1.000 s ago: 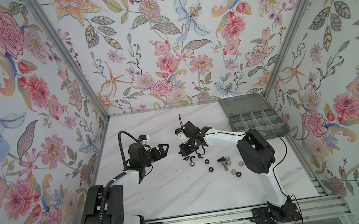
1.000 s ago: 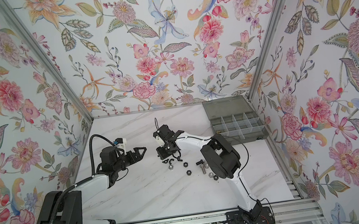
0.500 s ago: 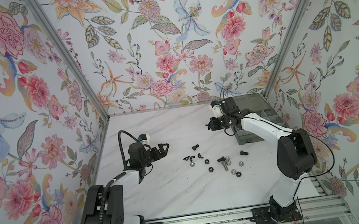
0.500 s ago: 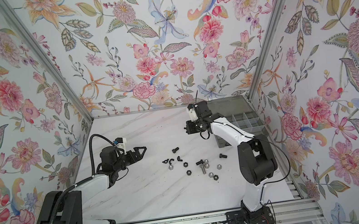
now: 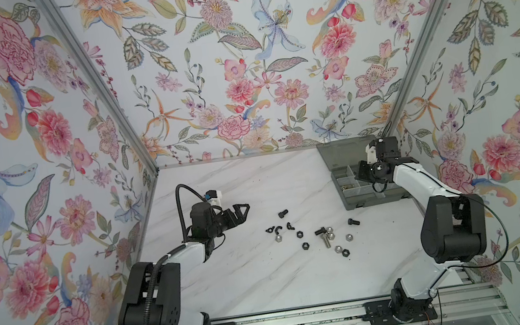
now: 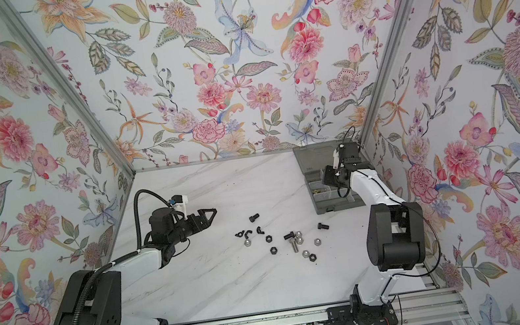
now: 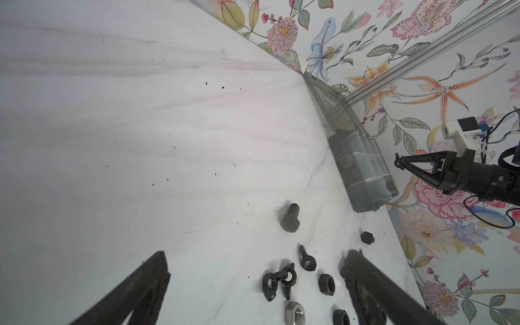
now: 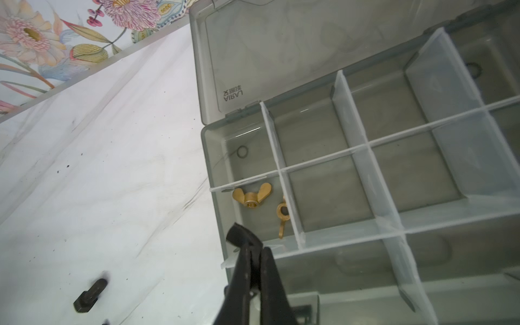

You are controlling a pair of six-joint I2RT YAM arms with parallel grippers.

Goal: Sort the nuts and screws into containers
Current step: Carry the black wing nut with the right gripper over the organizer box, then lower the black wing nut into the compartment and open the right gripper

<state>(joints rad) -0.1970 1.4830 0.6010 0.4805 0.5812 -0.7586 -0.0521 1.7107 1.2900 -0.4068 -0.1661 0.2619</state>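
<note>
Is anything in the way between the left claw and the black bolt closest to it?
Nothing visible. The left claw is open, and only bare table lies between it and the black bolt; the winged nuts sit off to one side.

The only lettering stands on the flat open lid (image 8: 281,56) of the smoky-grey organiser box (image 8: 365,174). In the right wrist view a short dark printed mark (image 8: 233,94) sits at the lid's corner, just beside its hinged edge and close to the side edge. It is upside down as shown: one line of Latin capitals that seems to read "AIRAJ", though the last letter is unclear, with two or three small Chinese characters beside it, too fine to make out. In a top view the same mark (image 6: 310,169) is a speck, unreadable.
</note>
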